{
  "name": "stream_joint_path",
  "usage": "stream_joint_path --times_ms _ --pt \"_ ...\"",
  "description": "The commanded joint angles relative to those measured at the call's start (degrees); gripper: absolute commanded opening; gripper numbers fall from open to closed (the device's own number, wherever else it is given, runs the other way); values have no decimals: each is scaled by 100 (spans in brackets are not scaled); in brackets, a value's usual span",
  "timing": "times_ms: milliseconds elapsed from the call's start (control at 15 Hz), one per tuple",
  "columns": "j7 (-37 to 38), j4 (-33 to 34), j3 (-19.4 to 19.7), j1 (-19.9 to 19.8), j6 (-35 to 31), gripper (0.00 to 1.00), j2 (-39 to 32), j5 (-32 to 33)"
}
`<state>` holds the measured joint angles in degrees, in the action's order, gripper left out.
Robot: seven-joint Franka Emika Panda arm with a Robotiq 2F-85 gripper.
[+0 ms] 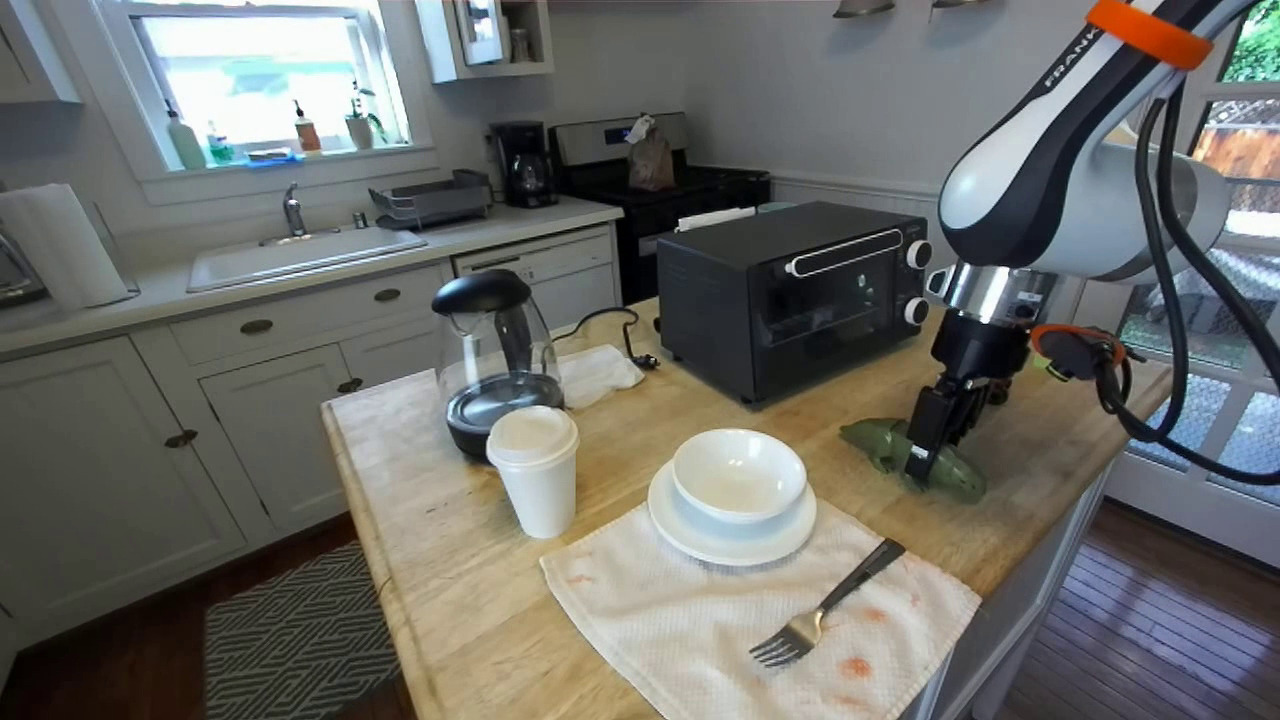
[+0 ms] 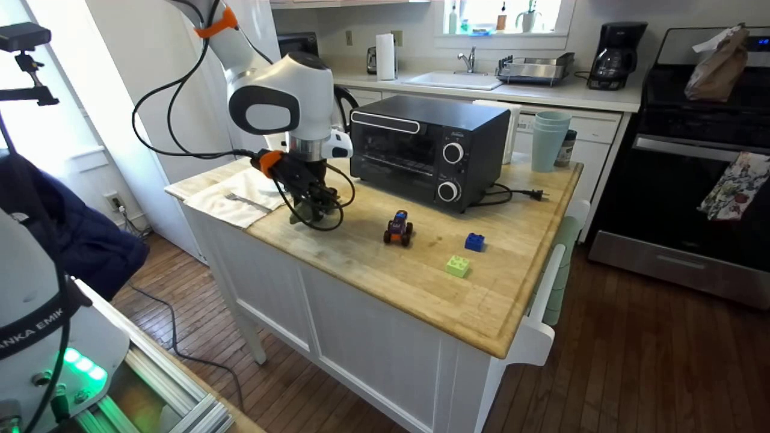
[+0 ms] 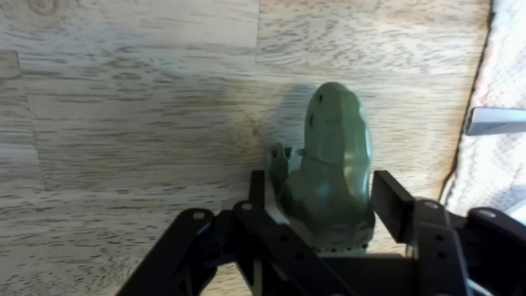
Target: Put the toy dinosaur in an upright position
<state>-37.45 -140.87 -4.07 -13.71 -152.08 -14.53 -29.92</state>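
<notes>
We noted the pincer [image 3: 319,187] low and spread, straddling the dinosaur [image 3: 333,144], which lay on the worktop [image 1: 620,470] within its span. Near the pincer, a bowl [image 1: 740,475] stood on a plate [image 1: 735,548].

Gap between dinosaur [image 1: 960,478] and oven [image 1: 795,300]

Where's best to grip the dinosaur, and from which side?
I'd grip the dinosaur around its thick middle, from above, closing across its width: it lies stretched out on the table, narrowing toward both ends. The gripper straddles it about there.
</notes>
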Motion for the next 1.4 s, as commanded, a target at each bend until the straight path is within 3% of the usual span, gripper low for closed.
stream_joint_path --times_ms 0,267,667,933,1333 --pt "417 -147 104 195 -40 98 224 425" --pt "1281 -243 259 487 -57 100 443 1346" --pt "3512 -293 845 1057 190 100 792 3452" --pt "4238 -294 872 1155 563 100 1101 3944" --pt "4599 -383 726 1175 1029 100 1691 4030"
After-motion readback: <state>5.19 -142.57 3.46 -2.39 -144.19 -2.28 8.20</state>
